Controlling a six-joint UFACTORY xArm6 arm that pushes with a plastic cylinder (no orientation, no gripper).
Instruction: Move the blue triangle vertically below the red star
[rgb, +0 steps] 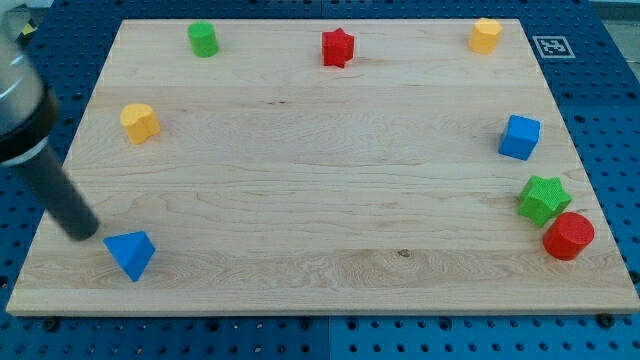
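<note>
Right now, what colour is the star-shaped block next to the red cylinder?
Green: the green star sits just above-left of the red cylinder, clearest in the camera view.

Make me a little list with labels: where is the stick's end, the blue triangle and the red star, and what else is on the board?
my tip: just left of and slightly above the blue triangle
blue triangle: board's bottom left
red star: top centre
task status: triangle not yet below the star
other blocks: green cylinder, two yellow blocks, blue cube, green star, red cylinder
</note>
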